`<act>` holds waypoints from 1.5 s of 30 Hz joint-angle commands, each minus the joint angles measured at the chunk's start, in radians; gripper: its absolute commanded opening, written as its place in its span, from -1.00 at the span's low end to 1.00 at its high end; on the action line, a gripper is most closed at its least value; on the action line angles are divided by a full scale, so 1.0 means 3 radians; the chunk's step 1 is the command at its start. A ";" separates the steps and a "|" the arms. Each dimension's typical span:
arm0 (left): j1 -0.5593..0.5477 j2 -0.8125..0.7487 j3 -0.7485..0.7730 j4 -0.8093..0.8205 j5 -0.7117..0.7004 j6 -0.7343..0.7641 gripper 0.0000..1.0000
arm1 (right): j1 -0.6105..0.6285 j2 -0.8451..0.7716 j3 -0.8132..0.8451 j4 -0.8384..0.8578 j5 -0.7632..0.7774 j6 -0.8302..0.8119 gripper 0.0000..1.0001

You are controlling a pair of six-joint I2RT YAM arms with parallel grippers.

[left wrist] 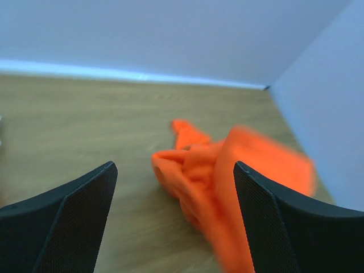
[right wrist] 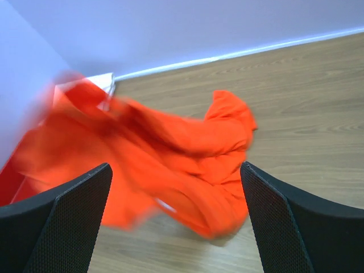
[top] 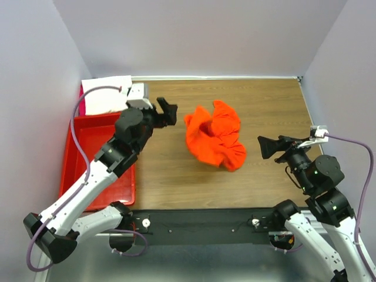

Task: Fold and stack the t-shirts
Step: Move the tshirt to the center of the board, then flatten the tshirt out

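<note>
The orange tee (top: 214, 136) is still dropping into a crumpled heap near the middle of the table (top: 264, 100). It is bright orange-red soft cloth, bunched into deep folds, with darker shadow in a hollow near its top. One rounded lobe sticks out toward the far side and a thicker fold sags toward the near right. It is unfolded, and no sleeve or collar can be told apart. Both wrist views show it blurred.

The white tee (top: 106, 94) lies fairly flat at the far left corner, just beyond the far end of the bin (top: 94, 153). A thin strip along its left edge may be the pink tee (top: 83, 104).
</note>
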 commanded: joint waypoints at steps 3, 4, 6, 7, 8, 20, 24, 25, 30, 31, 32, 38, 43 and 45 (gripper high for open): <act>0.0017 -0.0662 -0.0672 -0.0252 -0.0562 -0.0505 0.82 | 0.0012 0.0332 -0.0041 -0.0077 -0.0471 0.0033 1.00; 0.0012 -0.0719 -0.0739 -0.0358 -0.0532 -0.0521 0.82 | 0.0012 0.0404 -0.0066 -0.0072 -0.0487 0.0063 1.00; 0.0017 -0.0836 -0.0887 -0.0456 -0.0409 -0.0572 0.82 | 0.0012 0.0624 -0.0097 -0.0072 -0.0487 0.0171 1.00; 0.0012 -0.0852 -0.0923 -0.0548 -0.0318 -0.0588 0.82 | 0.0012 0.0705 -0.0107 -0.0072 -0.0492 0.0212 1.00; 0.0012 -0.0872 -0.0959 -0.0594 -0.0261 -0.0603 0.82 | 0.0012 0.0894 -0.0117 -0.0072 -0.0497 0.0283 1.00; -0.0121 -0.0040 -0.1322 -0.0477 0.0609 -0.0644 0.72 | 0.0007 0.2439 -0.0230 -0.0057 -0.0738 0.0386 0.58; -0.0162 0.0603 -0.1098 -0.0329 0.0583 -0.0486 0.72 | 0.0012 0.2751 -0.0317 -0.0046 -0.0626 0.0472 0.37; -0.0162 0.0717 -0.1047 -0.0288 0.0573 -0.0465 0.72 | 0.0012 0.2782 -0.0362 -0.0021 -0.0529 0.0513 0.34; -0.0167 0.1294 -0.0776 -0.0099 0.0609 -0.0368 0.79 | 0.0012 0.2777 -0.0531 0.0071 -0.0140 0.0687 0.14; -0.0167 0.1356 -0.0729 -0.0068 0.0609 -0.0317 0.78 | 0.0007 0.2787 -0.0552 0.0097 -0.0063 0.0703 0.14; -0.0167 0.1423 -0.0678 -0.0073 0.0594 -0.0291 0.79 | 0.0007 0.2792 -0.0562 0.0102 -0.0042 0.0708 0.14; -0.0167 0.1949 -0.0126 -0.0104 0.0425 -0.0046 0.79 | -0.0110 0.2935 -0.0639 0.0286 -0.0119 0.0749 0.15; -0.0187 0.2430 0.0457 -0.0226 0.0404 0.0107 0.79 | -0.0258 0.3033 -0.0629 0.0434 -0.0241 0.0698 0.20; -0.0208 0.2548 0.0661 -0.0272 0.0257 0.0133 0.77 | -0.0269 0.3073 -0.0624 0.0460 -0.0267 0.0682 0.20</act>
